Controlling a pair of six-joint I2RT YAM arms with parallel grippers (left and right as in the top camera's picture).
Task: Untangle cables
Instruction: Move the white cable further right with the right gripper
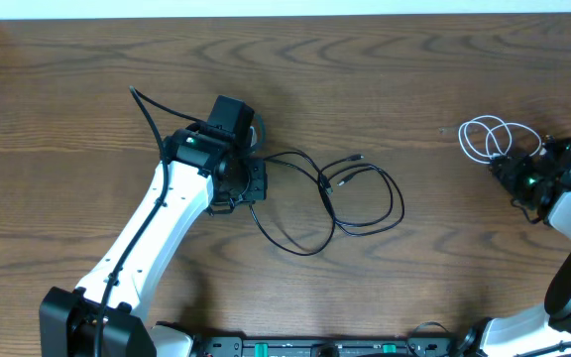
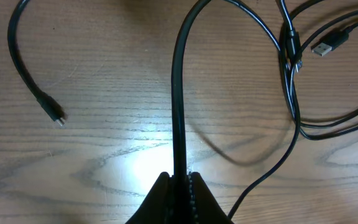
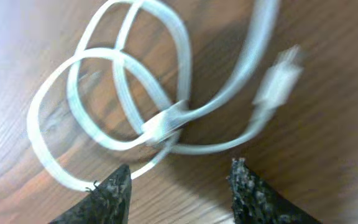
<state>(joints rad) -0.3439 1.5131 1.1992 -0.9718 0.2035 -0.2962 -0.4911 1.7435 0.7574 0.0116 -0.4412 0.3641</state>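
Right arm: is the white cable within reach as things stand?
Probably yes. The right tool is open, and the white cable lies looped just ahead of it. Nothing sits between them in the wrist view.

The table [image 2: 104, 162] is showing brown wood grain under a satin finish, catching a bright glare just ahead of the left gripper [image 2: 179, 179]. The black cable [image 2: 179, 93] pinched in that gripper is looking like smooth, faintly shiny plastic. To its right, a plug [image 2: 328, 45] is showing silvery metal. Ahead of the right gripper [image 3: 178, 180], the white cable [image 3: 129, 68] is looking smooth and slightly glossy, while the pads [image 3: 114, 193] are looking black, rough and grainy.
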